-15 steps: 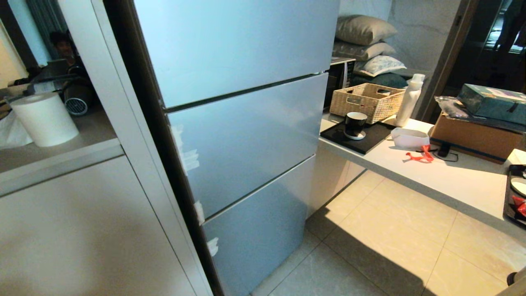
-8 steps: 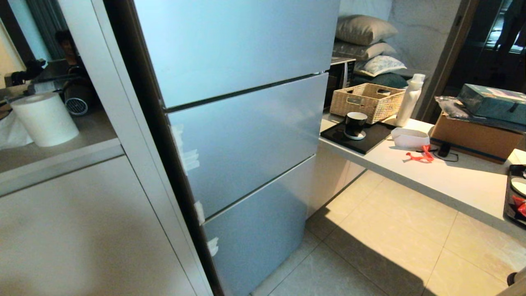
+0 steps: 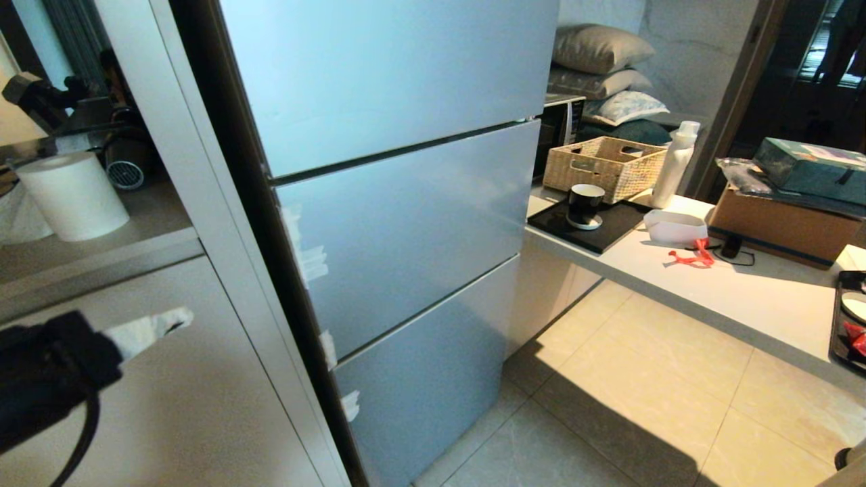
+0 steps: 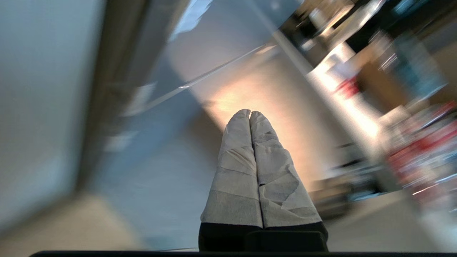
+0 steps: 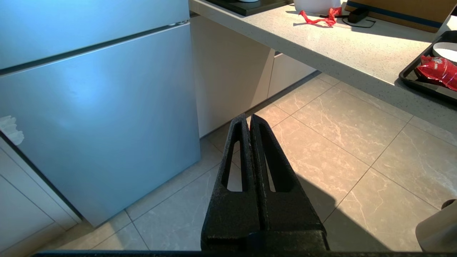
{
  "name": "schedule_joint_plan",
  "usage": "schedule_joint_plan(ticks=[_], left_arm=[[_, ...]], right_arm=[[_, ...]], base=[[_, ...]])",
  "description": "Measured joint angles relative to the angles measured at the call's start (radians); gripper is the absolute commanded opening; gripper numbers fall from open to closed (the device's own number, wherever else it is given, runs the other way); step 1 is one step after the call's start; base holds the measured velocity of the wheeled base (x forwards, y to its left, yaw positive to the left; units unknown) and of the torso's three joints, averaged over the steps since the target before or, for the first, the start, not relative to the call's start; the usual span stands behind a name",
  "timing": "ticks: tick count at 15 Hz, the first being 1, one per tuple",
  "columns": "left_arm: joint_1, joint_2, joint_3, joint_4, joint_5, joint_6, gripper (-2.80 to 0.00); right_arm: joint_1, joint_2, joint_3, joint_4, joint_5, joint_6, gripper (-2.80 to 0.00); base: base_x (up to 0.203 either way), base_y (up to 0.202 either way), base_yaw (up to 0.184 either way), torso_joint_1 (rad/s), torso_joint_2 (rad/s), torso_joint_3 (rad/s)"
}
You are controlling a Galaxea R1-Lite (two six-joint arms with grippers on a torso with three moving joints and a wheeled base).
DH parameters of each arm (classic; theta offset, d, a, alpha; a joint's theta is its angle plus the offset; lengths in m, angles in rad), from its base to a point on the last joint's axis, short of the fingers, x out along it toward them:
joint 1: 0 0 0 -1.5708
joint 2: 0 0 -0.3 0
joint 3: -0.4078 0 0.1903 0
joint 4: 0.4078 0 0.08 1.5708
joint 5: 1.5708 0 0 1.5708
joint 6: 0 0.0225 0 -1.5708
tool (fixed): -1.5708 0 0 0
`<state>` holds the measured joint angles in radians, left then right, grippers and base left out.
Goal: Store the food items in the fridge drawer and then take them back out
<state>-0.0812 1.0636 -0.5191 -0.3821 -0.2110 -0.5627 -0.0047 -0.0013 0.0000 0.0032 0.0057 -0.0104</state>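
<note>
The fridge (image 3: pixel 399 223) stands in front of me with its three silver-blue front panels shut, so the fridge drawer is hidden. A glossy red food item (image 5: pixel 437 69) lies on a black tray (image 5: pixel 410 76) at the counter's near right end, and it also shows in the head view (image 3: pixel 854 336). My left gripper (image 3: pixel 177 316) is at the lower left, in front of the white cabinet door. Its white-taped fingers (image 4: pixel 235 150) are pressed together and hold nothing. My right gripper (image 5: pixel 249 117) hangs shut and empty over the tiled floor beside the lowest fridge panel.
The counter (image 3: pixel 710 284) on the right carries a wicker basket (image 3: pixel 602 166), a black cup (image 3: pixel 584 205), a white bottle (image 3: pixel 675 164), a cardboard box (image 3: pixel 785 223) and a thin red ribbon (image 3: pixel 691 256). A white paper roll (image 3: pixel 71 196) stands in the cabinet niche on the left.
My left arm has risen into the head view at the lower left; a second ago it was out of sight. The fridge, the counter and the right gripper have not changed.
</note>
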Motion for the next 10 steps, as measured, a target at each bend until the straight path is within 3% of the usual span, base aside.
schedule_joint_plan(ticks=[2, 4, 6, 8, 10], left_arm=[[-0.021, 0.151, -0.100, -0.075, -0.003, -0.187, -2.80], [-0.032, 0.277, -0.184, -0.127, 0.037, -0.343, -2.80], [-0.035, 0.373, -0.233, -0.191, 0.104, -0.390, -2.80], [-0.037, 0.450, -0.258, -0.280, 0.170, -0.394, -2.80], [-0.037, 0.495, -0.266, -0.293, 0.179, -0.399, -2.80]], right_arm=[[0.000, 0.000, 0.000, 0.000, 0.000, 0.000, -2.80], [0.000, 0.000, 0.000, 0.000, 0.000, 0.000, -2.80], [0.000, 0.000, 0.000, 0.000, 0.000, 0.000, -2.80], [0.000, 0.000, 0.000, 0.000, 0.000, 0.000, -2.80], [0.000, 0.000, 0.000, 0.000, 0.000, 0.000, -2.80]], base=[[0.000, 0.000, 0.000, 0.000, 0.00, 0.000], [0.000, 0.000, 0.000, 0.000, 0.00, 0.000], [0.000, 0.000, 0.000, 0.000, 0.00, 0.000], [0.000, 0.000, 0.000, 0.000, 0.00, 0.000], [0.000, 0.000, 0.000, 0.000, 0.00, 0.000]])
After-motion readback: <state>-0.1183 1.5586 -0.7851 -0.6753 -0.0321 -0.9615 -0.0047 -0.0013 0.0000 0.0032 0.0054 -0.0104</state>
